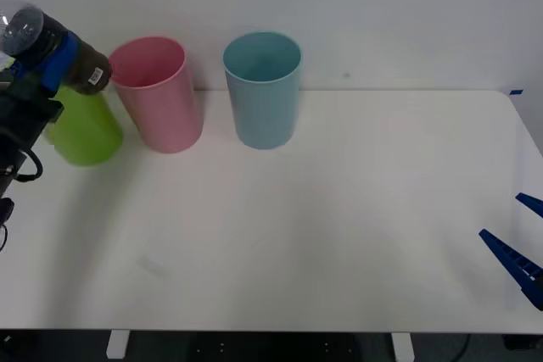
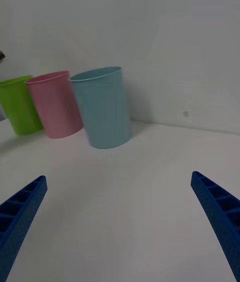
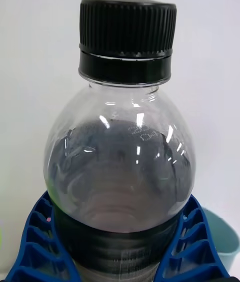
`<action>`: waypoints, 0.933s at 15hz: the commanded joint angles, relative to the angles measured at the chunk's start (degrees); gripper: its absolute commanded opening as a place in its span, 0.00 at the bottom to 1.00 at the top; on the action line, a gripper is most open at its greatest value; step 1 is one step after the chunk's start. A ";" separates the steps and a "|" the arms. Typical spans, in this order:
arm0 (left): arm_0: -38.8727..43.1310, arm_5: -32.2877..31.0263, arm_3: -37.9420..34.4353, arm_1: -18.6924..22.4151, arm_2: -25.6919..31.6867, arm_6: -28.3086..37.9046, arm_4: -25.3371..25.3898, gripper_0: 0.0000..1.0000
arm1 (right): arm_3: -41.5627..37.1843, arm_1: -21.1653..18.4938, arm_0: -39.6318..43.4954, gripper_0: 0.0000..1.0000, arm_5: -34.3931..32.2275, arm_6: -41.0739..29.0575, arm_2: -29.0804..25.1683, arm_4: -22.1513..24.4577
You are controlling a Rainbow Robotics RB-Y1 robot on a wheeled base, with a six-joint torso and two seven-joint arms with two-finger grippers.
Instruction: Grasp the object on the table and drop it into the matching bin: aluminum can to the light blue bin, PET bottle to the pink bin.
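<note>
My left gripper [image 1: 58,61] is up at the far left, shut on the PET bottle [image 1: 51,50], a small clear bottle with a dark label. The bottle hangs tilted in the air, its dark end beside the rim of the pink bin [image 1: 161,99]. Up close, the black cap and clear shoulder of the bottle [image 3: 120,152] stand between the blue fingers [image 3: 37,247]. The light blue bin [image 1: 263,95] stands right of the pink one. My right gripper [image 1: 519,235] rests open and holding nothing over the table's [image 1: 339,209] right edge, facing the pink bin [image 2: 55,105] and the light blue bin [image 2: 102,107].
A lime green bin [image 1: 85,129] stands left of the pink one, under my left arm, also seen as the green bin [image 2: 19,105]. A white wall runs behind the bins. A pale blue rim [image 3: 222,237] shows past the bottle.
</note>
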 commanded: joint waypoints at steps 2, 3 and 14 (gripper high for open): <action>-8.66 0.23 7.68 0.01 -1.98 0.27 -4.25 0.03 | 0.00 0.00 0.00 1.00 0.00 0.00 0.00 0.00; -11.03 0.23 9.88 0.01 -2.51 0.27 -5.13 0.02 | 0.00 0.00 0.00 1.00 0.00 0.00 0.00 0.00; -29.93 -3.02 30.62 0.01 -3.03 -1.76 -21.30 0.05 | 0.00 0.00 0.00 1.00 0.00 0.00 0.00 0.00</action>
